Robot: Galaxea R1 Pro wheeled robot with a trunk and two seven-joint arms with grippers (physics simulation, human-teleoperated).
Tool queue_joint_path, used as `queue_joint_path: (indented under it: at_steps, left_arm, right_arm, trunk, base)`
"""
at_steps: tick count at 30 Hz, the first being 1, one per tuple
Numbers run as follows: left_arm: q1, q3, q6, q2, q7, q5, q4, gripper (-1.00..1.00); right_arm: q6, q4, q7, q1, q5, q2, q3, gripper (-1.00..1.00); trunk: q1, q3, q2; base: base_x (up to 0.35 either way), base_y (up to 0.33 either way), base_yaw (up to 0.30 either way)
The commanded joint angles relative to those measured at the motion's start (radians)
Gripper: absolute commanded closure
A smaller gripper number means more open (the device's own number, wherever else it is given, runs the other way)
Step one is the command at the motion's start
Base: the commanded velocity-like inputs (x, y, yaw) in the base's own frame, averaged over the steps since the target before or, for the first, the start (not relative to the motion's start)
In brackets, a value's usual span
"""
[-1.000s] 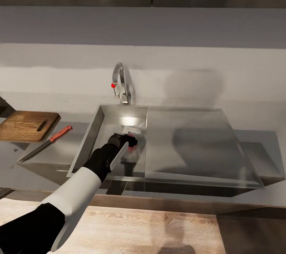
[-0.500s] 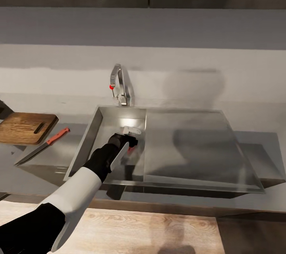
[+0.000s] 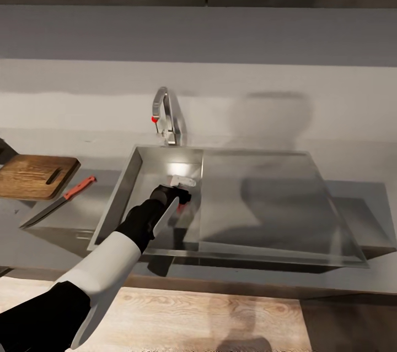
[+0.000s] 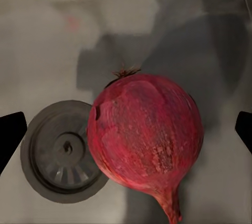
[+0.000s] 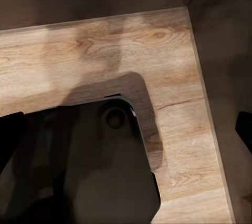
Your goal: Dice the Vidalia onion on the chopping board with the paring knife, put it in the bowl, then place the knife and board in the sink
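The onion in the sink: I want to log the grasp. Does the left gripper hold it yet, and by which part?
Not yet. The left gripper is open, fingertips wide on either side of the Vidalia onion, not touching it.

A: Where's the onion [image 4: 144, 137]?
B: In the sink [image 3: 132, 187], beside the round drain [image 4: 63, 150]; red, papery, root tip showing.
A: And the board [image 3: 36, 176]?
B: On the countertop [image 3: 82, 211], with the knife [image 3: 58, 201] just beside it, blade pointing to the front left.

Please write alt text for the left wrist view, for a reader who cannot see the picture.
A pinkish-red Vidalia onion lies on the steel floor of the sink, beside the round drain. The two dark fingertips of the left gripper stand wide apart, one at each edge of the picture, not touching the onion.
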State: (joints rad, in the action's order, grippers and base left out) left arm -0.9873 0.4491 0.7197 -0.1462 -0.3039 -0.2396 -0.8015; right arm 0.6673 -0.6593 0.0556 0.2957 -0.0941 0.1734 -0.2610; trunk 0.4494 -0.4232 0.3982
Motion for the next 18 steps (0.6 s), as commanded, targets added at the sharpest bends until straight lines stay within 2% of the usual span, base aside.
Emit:
queue_joint_path:
  at_steps: [1,18]
  left_arm:
    - [-0.001,0.003,0.003,0.000,-0.009,-0.010,-0.001,-1.00]
    - [-0.001,0.003,0.003,0.000,-0.009,-0.010,0.001,-1.00]
  right_arm:
    - [0.000,-0.001,0.006,0.000,-0.010,0.001,-0.003,-1.00]
    - [0.001,0.003,0.005,0.000,-0.010,0.001,-0.002,-1.00]
  trunk:
    - [0.001,-0.003,0.002]
    - [0.001,-0.026,0.002]
  base:
    - [0.000,0.000,0.000]
    - [0.000,0.000,0.000]
